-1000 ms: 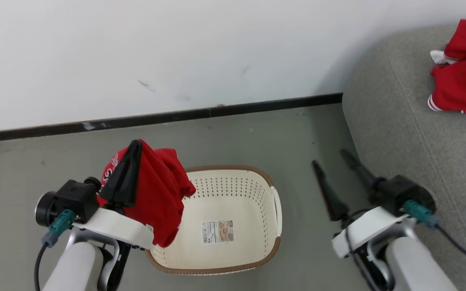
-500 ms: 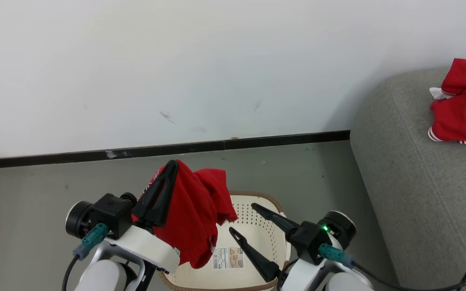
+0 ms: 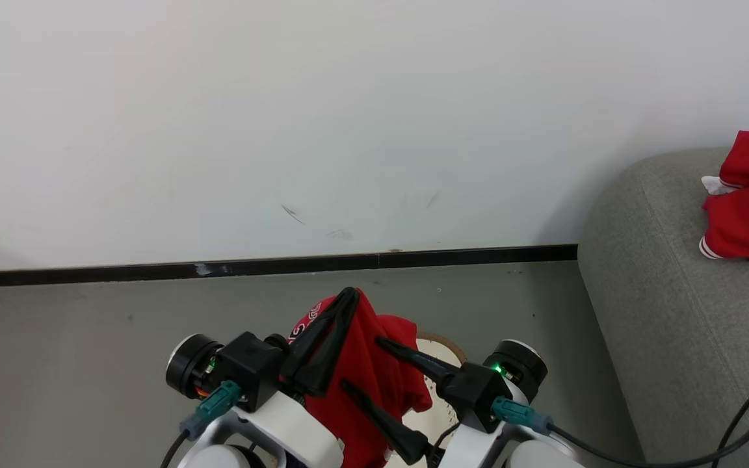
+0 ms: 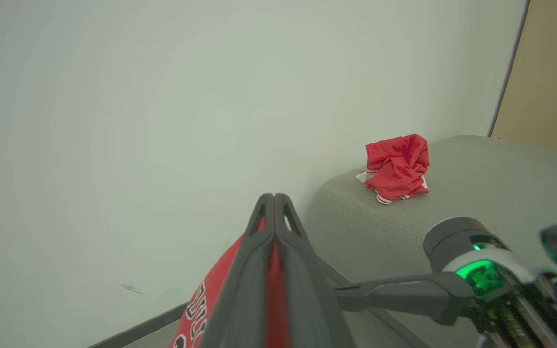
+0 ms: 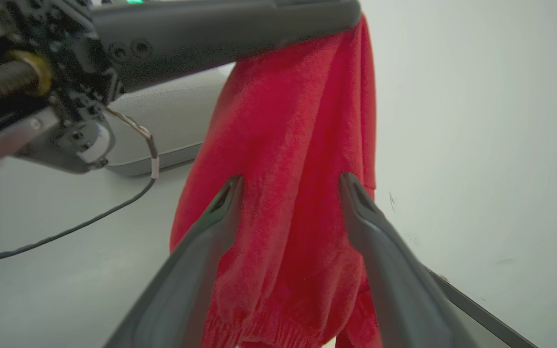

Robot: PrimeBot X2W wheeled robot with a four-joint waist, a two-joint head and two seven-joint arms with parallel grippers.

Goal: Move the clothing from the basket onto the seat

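The garment [image 3: 365, 325] was bright red soft fabric. It hung in long folds from the L gripper [image 3: 348, 294], whose two dark fingers were clenched together on its top edge. In the left wrist view a thin strip of red showed between those fingers, and white letters w/ black outline [image 4: 195, 309] were on the cloth below. In the right wrist view the lower edge looked gathered, like an elastic hem. The R gripper [image 3: 363, 362] stood spread wide, one finger at each side of the hanging cloth, approx. at its middle; if they touched the cloth I could not tell. A green light [image 3: 497, 369] glowed on the R wrist.

The garment hung above the basket [image 3: 445, 344]. Of the basket only a bit of brown rim and cream perforated wall was seen, between the cloth and the R wrist.

The other garment [image 3: 748, 208] lay crumpled on top of the seat [image 3: 660, 312], well apart from both grippers. It was red w/ a white piece and a white-striped cuff.

The seat was grey-green fabric w/ rounded corner and a stitched seam, standing against the wall [image 3: 283, 117]. The wall was white w/ a few dark scuff marks [image 3: 293, 213]. A black skirting [image 3: 153, 271] ran along its foot, above the smooth grey floor [image 3: 75, 351]. In the left wrist view a beige panel [image 4: 549, 72] stood beyond the wall's corner
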